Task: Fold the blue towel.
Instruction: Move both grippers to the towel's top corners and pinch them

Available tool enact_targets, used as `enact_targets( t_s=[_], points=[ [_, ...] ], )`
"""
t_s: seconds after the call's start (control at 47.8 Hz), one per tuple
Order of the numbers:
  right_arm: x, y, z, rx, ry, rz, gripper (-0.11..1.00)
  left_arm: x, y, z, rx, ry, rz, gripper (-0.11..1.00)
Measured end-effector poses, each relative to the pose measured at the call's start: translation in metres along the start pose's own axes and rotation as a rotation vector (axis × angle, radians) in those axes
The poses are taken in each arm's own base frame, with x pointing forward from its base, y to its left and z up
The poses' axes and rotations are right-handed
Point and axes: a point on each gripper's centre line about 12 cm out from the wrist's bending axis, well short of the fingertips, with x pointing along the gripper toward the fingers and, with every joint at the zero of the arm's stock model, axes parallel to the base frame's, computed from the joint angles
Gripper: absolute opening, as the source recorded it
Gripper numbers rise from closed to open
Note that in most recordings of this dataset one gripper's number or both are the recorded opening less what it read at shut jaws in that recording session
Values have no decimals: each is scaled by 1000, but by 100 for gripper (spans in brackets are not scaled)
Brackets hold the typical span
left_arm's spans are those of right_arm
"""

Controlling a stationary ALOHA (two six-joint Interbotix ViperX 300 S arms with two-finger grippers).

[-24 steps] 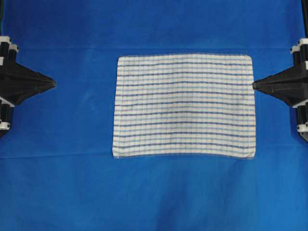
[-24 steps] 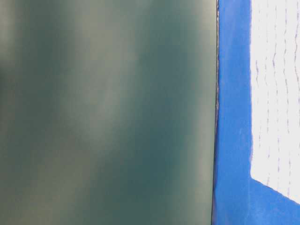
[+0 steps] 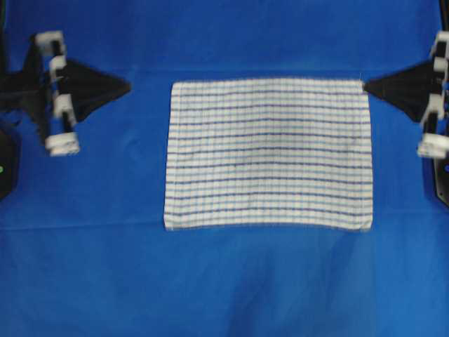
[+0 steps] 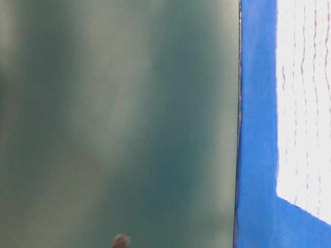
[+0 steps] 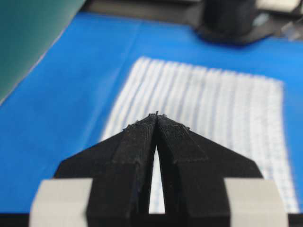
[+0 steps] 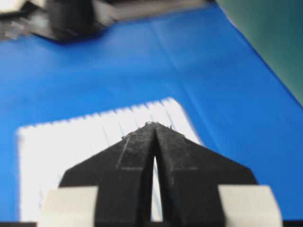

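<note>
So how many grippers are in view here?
2. The left gripper is left of the blue towel, apart from it; the right gripper is at its top right corner. Both shut.

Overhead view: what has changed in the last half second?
Both arms moved toward the far edge and inward: the left gripper toward the blue towel's left side, the right gripper to its far right corner. Both stay shut, holding nothing. The towel lies flat, unmoved.

Blue towel (image 3: pixel 268 154) (checked), flat, unfolded
</note>
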Motion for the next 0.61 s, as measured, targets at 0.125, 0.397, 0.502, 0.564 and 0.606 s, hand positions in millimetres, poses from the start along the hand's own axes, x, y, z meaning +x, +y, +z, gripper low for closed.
enact_targets(
  t_s=[0.125,0.397,0.502,0.564,0.606],
  points=[
    [3,-22,-13,31,98,-111,2,20,10,-12,-9,70,37,13],
    [14,-72,-68,128,363,-332,66,59,44,-52,-112,232,150,88],
    [21,-83,-88,148,460,-367,61,73,53,-69,-123,291,175,90],
    [24,-89,-99,156,512,-381,60,80,57,-77,-128,318,185,90],
    [27,-92,-105,160,533,-390,61,84,61,-83,-133,336,193,90]
  ],
)
